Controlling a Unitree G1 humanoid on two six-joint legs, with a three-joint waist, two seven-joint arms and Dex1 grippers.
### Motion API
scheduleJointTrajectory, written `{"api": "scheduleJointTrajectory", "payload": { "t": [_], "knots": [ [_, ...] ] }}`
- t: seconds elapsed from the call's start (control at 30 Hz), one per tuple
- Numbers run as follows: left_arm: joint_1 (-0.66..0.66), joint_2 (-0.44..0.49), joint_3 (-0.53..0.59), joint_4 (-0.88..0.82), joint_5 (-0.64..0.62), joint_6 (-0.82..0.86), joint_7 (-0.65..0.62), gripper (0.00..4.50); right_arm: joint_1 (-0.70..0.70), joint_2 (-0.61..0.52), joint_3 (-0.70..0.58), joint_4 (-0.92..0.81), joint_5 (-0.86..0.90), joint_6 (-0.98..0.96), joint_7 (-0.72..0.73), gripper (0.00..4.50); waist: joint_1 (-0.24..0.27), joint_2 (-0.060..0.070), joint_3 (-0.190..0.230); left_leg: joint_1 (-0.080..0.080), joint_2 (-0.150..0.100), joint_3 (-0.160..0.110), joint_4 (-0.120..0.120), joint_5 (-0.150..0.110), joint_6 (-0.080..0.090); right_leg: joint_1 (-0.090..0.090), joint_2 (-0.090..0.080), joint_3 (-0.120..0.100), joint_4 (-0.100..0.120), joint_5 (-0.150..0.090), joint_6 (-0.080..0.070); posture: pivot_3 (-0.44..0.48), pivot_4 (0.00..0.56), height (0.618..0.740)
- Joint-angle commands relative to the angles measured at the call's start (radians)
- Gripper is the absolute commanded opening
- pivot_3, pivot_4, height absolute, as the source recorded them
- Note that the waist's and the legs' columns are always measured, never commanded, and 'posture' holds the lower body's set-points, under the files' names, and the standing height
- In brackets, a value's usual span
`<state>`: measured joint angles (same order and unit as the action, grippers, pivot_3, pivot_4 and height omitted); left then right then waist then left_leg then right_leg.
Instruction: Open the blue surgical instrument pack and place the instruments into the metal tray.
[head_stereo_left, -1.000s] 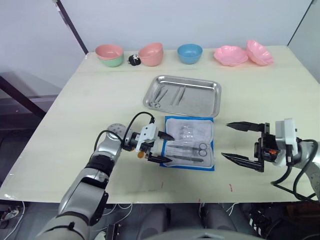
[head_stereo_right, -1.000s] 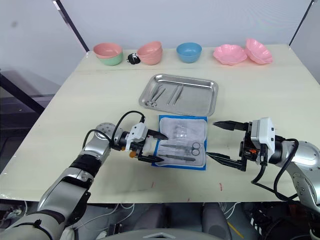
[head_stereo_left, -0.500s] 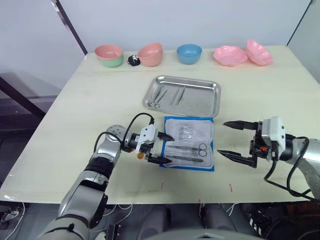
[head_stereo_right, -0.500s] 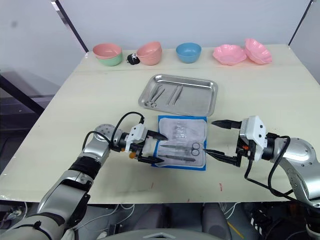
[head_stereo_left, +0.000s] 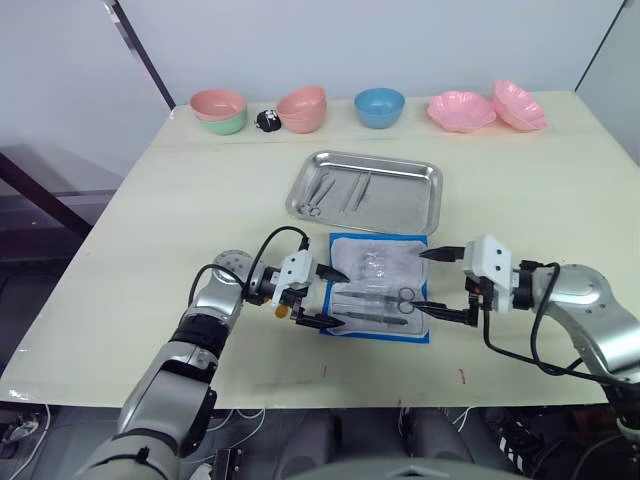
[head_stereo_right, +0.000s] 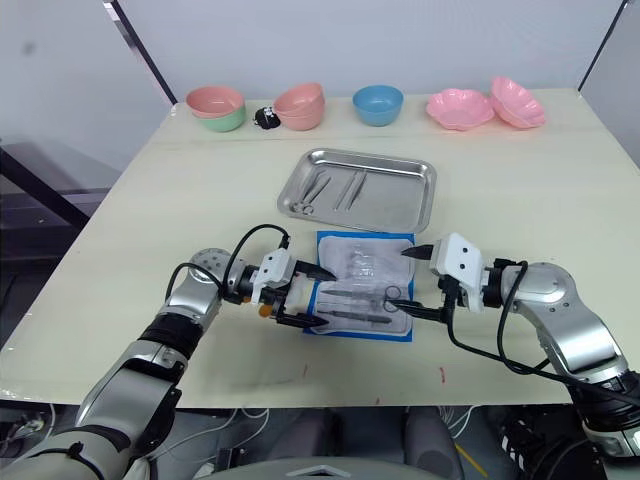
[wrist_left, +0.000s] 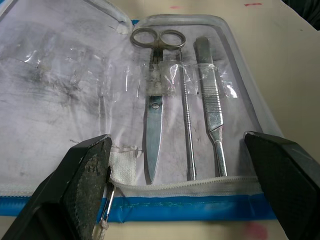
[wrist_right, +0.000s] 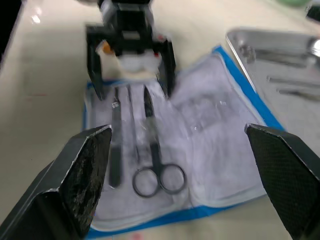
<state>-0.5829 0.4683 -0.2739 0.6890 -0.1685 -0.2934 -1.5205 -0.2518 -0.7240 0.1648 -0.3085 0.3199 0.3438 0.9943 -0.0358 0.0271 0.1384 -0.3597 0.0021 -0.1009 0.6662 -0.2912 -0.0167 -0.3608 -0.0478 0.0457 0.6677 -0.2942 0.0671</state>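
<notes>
1. Head views: the blue surgical instrument pack (head_stereo_left: 379, 286) lies unfolded just in front of the metal tray (head_stereo_left: 366, 189), which holds a few instruments.
2. Left wrist view: the left gripper (wrist_left: 182, 187) gapes wide and empty at the pack's edge, facing scissors (wrist_left: 155, 100).
3. Right wrist view: the right gripper (wrist_right: 185, 185) gapes wide, empty, over the pack's opposite edge.

Instruments (head_stereo_left: 335, 190) in the metal tray (head_stereo_left: 420, 205) look too small to identify.
</notes>
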Motion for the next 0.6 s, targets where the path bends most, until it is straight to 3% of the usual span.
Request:
{"api": "scheduleJointTrajectory", "payload": {
  "t": [0.03, 0.27, 0.6],
  "knots": [
    [0.080, -0.035, -0.062, 0.089, 0.066, 0.011, -0.018, 4.50, -0.030, 0.031, 0.028, 0.011, -0.023, -0.008, -0.007, 4.45, 0.001, 0.000, 0.000, 0.000, 0.000, 0.000, 0.000, 0.000, 0.000, 0.000, 0.000, 0.000, 0.000, 0.000, 0.000, 0.000, 0.150, 0.740],
    [0.094, -0.035, -0.003, 0.007, 0.019, -0.014, -0.029, 4.50, -0.026, 0.050, 0.023, 0.010, -0.030, -0.004, -0.004, 4.45, 0.001, 0.000, 0.000, -0.001, 0.000, -0.001, 0.000, 0.000, 0.000, 0.000, -0.001, 0.000, -0.001, 0.000, 0.000, 0.000, 0.150, 0.740],
    [0.104, -0.054, 0.068, -0.100, -0.040, 0.056, 0.023, 4.50, -0.012, 0.051, 0.012, -0.006, -0.018, 0.007, -0.009, 4.45, 0.002, -0.011, 0.007, -0.003, 0.000, -0.003, 0.000, 0.000, 0.000, 0.000, -0.001, -0.002, -0.002, 0.000, 0.000, 0.000, 0.150, 0.740]
  ]
}}
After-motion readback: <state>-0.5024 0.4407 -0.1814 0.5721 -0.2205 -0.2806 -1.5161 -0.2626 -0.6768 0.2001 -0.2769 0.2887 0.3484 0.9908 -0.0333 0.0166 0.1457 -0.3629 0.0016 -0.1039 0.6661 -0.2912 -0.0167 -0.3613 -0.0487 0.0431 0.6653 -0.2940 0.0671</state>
